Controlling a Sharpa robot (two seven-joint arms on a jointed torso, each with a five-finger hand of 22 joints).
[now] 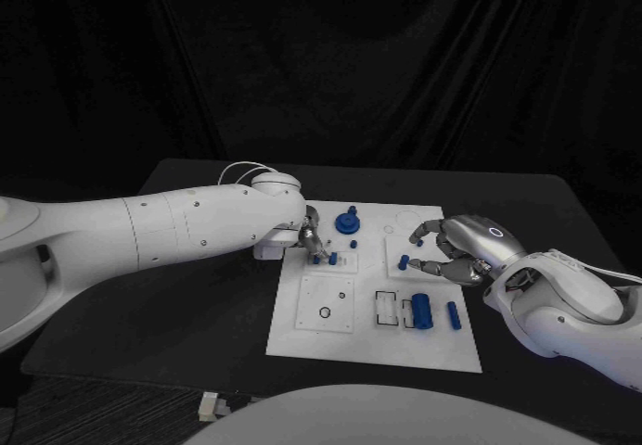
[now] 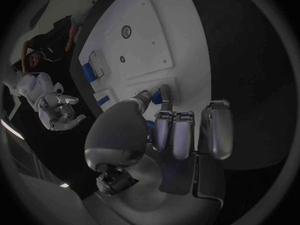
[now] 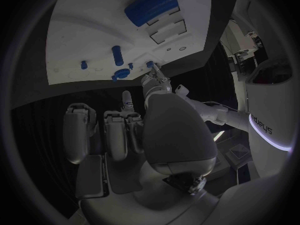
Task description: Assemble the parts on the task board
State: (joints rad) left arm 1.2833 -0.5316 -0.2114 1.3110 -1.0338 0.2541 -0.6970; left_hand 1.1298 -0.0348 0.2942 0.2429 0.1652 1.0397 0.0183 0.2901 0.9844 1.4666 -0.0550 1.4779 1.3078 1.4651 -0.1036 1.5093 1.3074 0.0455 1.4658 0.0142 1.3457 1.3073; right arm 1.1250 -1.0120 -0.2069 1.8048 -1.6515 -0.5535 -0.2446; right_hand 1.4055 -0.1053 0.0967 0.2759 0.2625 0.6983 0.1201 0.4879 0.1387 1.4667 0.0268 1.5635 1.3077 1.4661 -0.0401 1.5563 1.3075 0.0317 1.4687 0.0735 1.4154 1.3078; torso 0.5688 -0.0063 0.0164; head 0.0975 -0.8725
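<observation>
In the head view the board (image 1: 351, 324) lies mid-table with a round blue knob (image 1: 347, 222) standing near its far edge, a blue cylinder (image 1: 423, 311) lying beside a rectangular slot (image 1: 387, 309) and a slim blue pin (image 1: 454, 315) just right of it; the left hand (image 1: 302, 236) reaches onto the board's left edge with its fingertips at two small blue pegs (image 1: 323, 260), though whether it pinches one cannot be told, while the right hand (image 1: 459, 247) hovers over the right edge, fingers curled and apart, holding nothing. The left wrist view shows that hand's fingers (image 2: 174, 135) lying side by side, the thumb touching a blue peg (image 2: 165, 93) on the board (image 2: 147, 45). In the right wrist view the right hand's fingers (image 3: 115, 130) are loosely bent over bare table, and the cylinder (image 3: 151, 5) lies next to the slot (image 3: 169, 30).
</observation>
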